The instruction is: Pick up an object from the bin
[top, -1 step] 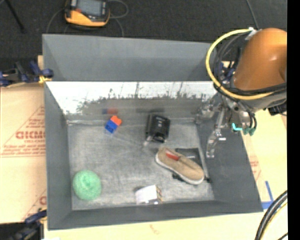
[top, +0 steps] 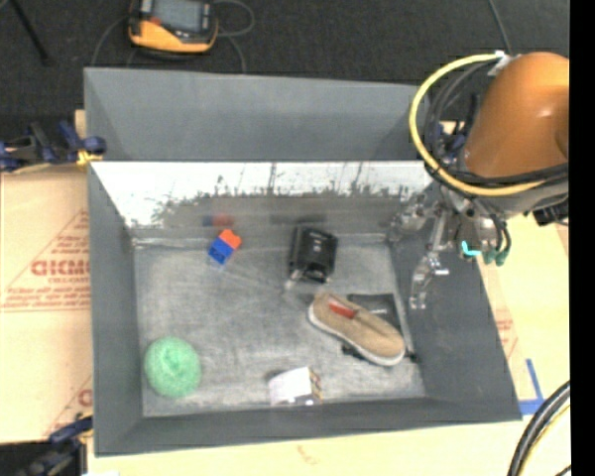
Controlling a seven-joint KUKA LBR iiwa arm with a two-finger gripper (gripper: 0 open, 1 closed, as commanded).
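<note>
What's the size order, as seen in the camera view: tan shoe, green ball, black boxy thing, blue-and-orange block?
1. tan shoe, clearly the largest
2. green ball and black boxy thing, which look about alike, so I won't rank them
3. blue-and-orange block, the smallest

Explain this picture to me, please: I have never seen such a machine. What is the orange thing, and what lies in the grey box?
One camera looks down from above, slightly sideways, into a grey metal bin. The orange dome at the right is a cover on a robot arm, with cables around it. Below it hangs the end effector, the grasping part, over the bin's right side. I can see nothing held in it. On the bin's floor lie a beige fabric shoe, nearest to it, a black boxy device, a small blue and orange block, a fuzzy green ball and a crumpled white piece.
</note>
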